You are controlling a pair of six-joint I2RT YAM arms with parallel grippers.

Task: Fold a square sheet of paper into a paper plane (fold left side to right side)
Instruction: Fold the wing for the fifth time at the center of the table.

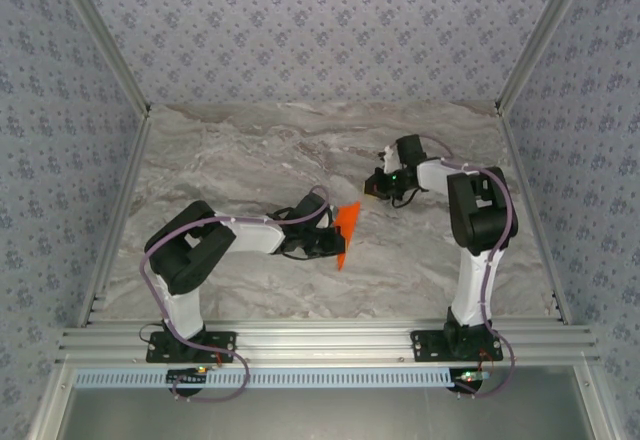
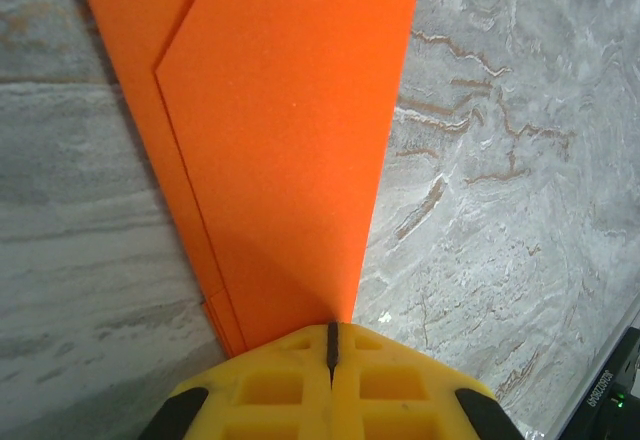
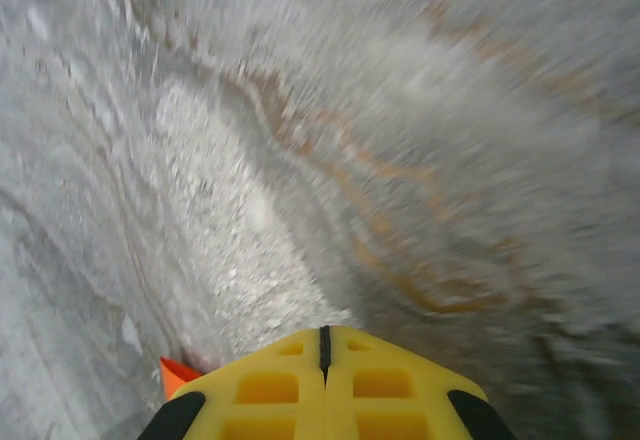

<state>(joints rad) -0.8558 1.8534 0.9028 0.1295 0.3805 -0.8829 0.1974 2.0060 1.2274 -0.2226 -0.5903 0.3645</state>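
Left wrist: claw (image 2: pixel 330 330) on paper plane (image 2: pixel 290 160)

The right claw (image 3: pixel 323 334) sits at the bottom, in the middle. Its two yellow fingers (image 3: pixel 260 390) are pressed tight together, with just a thin dark line between them. Past the claw lies a gray stone table (image 3: pixel 300 160) with brown wavy lines, all blurry. A tiny bit of orange paper (image 3: pixel 177 372) peeks out just left of the claw, down low.
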